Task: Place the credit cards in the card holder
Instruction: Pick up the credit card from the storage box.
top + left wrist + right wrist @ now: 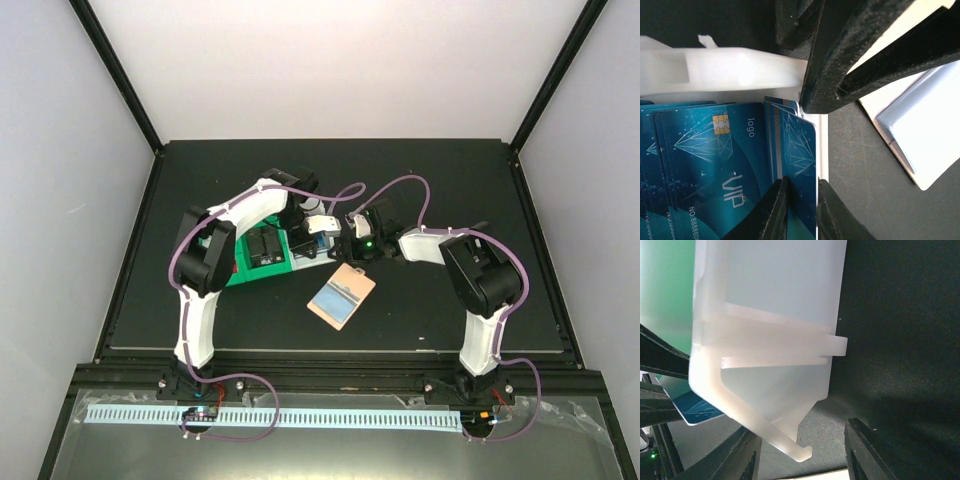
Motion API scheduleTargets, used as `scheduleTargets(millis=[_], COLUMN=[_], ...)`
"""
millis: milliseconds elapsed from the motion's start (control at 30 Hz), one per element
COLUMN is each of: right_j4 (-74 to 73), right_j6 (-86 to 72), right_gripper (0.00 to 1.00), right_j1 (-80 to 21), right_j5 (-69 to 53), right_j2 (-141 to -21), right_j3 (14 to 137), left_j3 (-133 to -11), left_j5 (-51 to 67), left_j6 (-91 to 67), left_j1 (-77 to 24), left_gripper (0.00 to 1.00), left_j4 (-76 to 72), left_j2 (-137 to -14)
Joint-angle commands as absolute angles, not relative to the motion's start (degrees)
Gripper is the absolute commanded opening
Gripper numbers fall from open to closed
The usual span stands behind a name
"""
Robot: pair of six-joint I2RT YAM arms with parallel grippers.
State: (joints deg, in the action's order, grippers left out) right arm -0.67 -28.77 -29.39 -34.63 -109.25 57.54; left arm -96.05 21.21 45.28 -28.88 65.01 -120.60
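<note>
Left wrist view: my left pincer (pixel 802 182) is down in the white bin (pixel 730 70), where the blue credit cards (pixel 715 165) lie in a pile. One card (pixel 797 145) stands tilted up at the edge of the pile. My two fingers are close together, one on each side of it. I cannot tell if they pinch it. Beside the bin, on the dark table (pixel 855 165), the card holder (pixel 925 135) lies flat. In the top view it lies just in front of the bins, between my two arms. My right pincer (pixel 802 435) is about half wide. A corner of the white bin sits between its fingers. One finger is right at the bin, and the other has a gap. I cannot tell if it holds the bin. A green bin (pixel 243 265) sits right beside the white one, on its left.
</note>
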Motion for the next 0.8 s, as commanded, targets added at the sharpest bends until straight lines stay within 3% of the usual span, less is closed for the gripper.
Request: scheduleTargets(millis=[0, 333, 533, 767], right_j4=[-3.7, -4.0, -4.1, -5.4], right_j6=[-28.2, -27.9, -27.5, -27.2], right_gripper=[0.47, 0.47, 0.47, 0.54], right_j1=[-28.8, -28.8, -28.8, -28.4], right_j5=[-29.2, -28.9, -29.0, -30.6], right_j2=[-111.3, -111.1, -110.2, -105.4], right_j3=[57.9, 57.9, 57.7, 58.7], left_j3=[-95.6, -95.7, -96.0, -100.1], left_j5=[23.3, 24.4, 22.9, 24.0], left_j6=[46.3, 47.3, 46.8, 44.5], left_j1=[-29.5, -29.3, -28.5, -26.9], left_gripper=[0.15, 0.1, 0.02, 0.02], left_j4=[68.2, 70.7, 69.9, 67.5], left_j2=[-117.6, -115.8, -114.5, -110.6])
